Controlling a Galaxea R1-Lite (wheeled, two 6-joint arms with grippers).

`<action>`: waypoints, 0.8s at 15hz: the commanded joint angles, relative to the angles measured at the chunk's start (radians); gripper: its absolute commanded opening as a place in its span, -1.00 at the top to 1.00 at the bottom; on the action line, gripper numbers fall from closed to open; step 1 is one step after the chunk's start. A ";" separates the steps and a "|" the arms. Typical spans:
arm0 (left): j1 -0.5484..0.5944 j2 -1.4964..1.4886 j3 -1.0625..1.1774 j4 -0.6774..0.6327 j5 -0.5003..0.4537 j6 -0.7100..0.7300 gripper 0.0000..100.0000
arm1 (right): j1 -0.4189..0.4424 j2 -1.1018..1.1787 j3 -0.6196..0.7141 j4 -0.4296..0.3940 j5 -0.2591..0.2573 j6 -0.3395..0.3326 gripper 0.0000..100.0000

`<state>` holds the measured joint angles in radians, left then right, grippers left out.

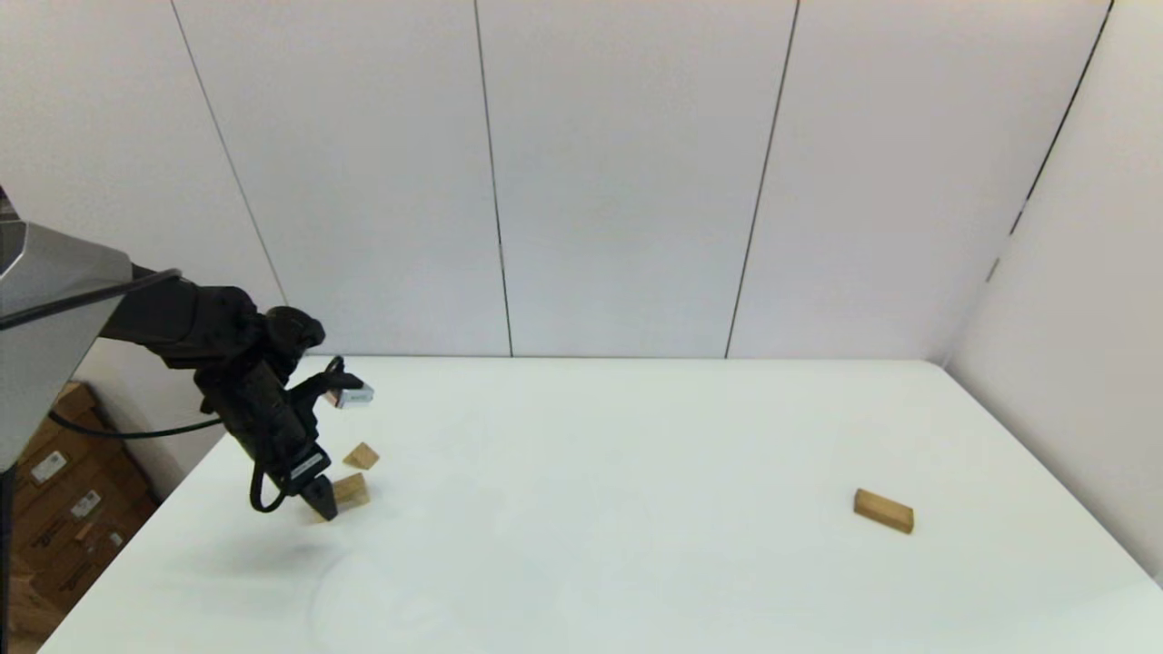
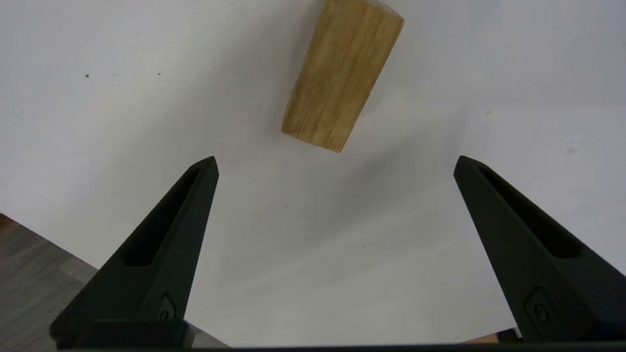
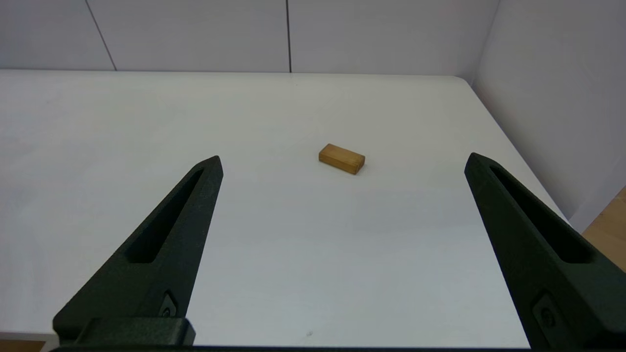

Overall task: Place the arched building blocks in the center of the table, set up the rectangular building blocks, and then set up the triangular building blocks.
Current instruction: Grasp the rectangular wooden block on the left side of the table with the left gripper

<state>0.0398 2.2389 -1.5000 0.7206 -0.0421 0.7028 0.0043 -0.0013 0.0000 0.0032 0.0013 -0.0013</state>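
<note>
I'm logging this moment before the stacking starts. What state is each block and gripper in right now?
left gripper: open, low over the table's left side, holding nothing.
arched block: lying on the table, just ahead of the left gripper.
triangular block: on the table, just behind the arched block.
rectangular block: lying flat on the right, untouched.
right gripper: open, parked, empty.
</note>
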 commanded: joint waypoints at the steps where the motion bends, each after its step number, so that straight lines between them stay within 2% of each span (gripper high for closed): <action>1: -0.003 0.028 -0.020 0.010 -0.001 0.053 -1.00 | 0.000 0.000 0.002 0.000 0.000 0.000 -1.00; 12: -0.029 0.117 -0.091 0.010 -0.001 0.052 -1.00 | 0.000 0.000 0.002 0.000 0.000 0.000 -1.00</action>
<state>0.0104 2.3443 -1.5885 0.7260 -0.0417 0.7498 0.0043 -0.0013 0.0000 0.0028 0.0013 -0.0013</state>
